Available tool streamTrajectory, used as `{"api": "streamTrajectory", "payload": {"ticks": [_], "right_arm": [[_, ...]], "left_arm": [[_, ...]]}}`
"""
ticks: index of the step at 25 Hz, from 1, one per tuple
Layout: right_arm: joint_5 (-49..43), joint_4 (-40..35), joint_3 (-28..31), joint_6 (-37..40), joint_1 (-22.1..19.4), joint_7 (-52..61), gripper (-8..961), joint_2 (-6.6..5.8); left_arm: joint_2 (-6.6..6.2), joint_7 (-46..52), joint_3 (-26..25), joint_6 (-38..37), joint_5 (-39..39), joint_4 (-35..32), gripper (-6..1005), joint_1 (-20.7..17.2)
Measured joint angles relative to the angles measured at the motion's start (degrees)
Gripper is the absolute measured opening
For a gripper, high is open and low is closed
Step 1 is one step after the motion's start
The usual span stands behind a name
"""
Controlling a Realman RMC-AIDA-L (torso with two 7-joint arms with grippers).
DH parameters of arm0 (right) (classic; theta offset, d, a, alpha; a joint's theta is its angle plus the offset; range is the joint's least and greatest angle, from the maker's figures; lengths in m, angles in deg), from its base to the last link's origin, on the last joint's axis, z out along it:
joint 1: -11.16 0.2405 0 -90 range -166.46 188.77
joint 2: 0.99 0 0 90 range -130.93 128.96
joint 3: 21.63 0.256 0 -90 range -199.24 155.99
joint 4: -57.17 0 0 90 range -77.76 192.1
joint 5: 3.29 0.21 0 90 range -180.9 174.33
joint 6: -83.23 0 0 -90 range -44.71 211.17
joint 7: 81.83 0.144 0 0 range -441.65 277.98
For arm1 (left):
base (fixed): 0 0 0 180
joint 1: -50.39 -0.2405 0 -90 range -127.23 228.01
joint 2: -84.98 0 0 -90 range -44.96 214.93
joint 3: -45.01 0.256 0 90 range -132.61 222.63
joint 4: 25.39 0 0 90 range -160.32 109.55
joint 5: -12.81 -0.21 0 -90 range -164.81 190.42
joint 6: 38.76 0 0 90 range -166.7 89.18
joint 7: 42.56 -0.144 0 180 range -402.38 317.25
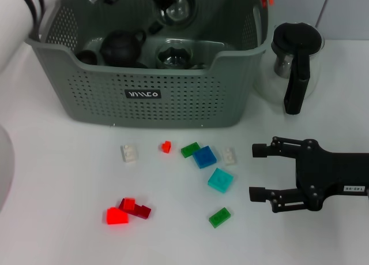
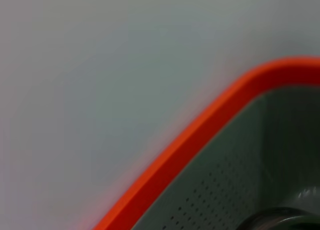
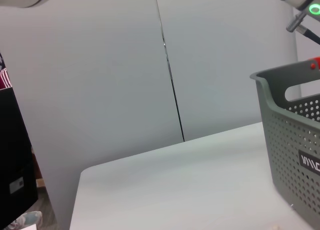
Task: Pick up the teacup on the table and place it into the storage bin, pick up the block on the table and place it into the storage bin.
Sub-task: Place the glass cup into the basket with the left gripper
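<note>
Here, the right gripper (image 1: 252, 171), fingers apart, hovers beside scattered blocks.
Nearest, a cyan block (image 1: 221, 180); beyond, the storage bin (image 1: 173, 97) holds teaware.

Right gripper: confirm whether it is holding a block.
No: the right gripper is open and holds nothing, beside the turquoise block on the table.

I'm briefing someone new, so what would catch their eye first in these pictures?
The grey storage bin at the back, already holding dark teaware. In front of it, coloured blocks lie scattered on the white table, and the black right gripper hovers open beside them, on the robot's right.
</note>
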State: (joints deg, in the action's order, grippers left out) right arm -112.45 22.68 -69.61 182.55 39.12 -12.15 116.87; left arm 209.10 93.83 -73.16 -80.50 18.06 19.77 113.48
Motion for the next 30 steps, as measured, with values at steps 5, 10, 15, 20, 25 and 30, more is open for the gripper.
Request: {"api": "streamTrajectory", "payload": {"ticks": [5, 10, 15, 20, 25, 30], "right_arm": [[0.00, 0.35, 0.05, -0.36, -0.41, -0.35, 914, 0.00], [0.00, 0.36, -0.02, -0.44, -0.45, -0.60, 914, 0.00], [0.00, 0.38, -0.02, -0.45, -0.50, -0.61, 914, 0.00], [-0.18, 0.41, 0.00, -0.70, -0.73, -0.66, 914, 0.00], [-0.47, 0.47, 0.02, -1.13, -0.69, -0.69, 914, 0.00], [-0.98, 0.48, 0.18, -1.43, -0.54, -0.69, 914, 0.08]], "left_arm": [[0.19, 2.71, 4.64, 2.26, -6.34, -2.47, 38, -0.47], [0.08, 0.61, 5.48, 3.17, -8.08, -5.54, 38, -0.58], [0.07, 0.30, 7.52, 4.12, -9.09, -7.87, 37, -0.58], [0.10, 0.14, 8.38, 4.53, -9.19, -9.72, 37, -0.56], [0.28, 0.03, 10.10, 4.92, -9.22, -11.09, 37, -0.53], [0.31, 0.02, 10.77, 4.99, -9.31, -11.96, 37, -0.50]]}}
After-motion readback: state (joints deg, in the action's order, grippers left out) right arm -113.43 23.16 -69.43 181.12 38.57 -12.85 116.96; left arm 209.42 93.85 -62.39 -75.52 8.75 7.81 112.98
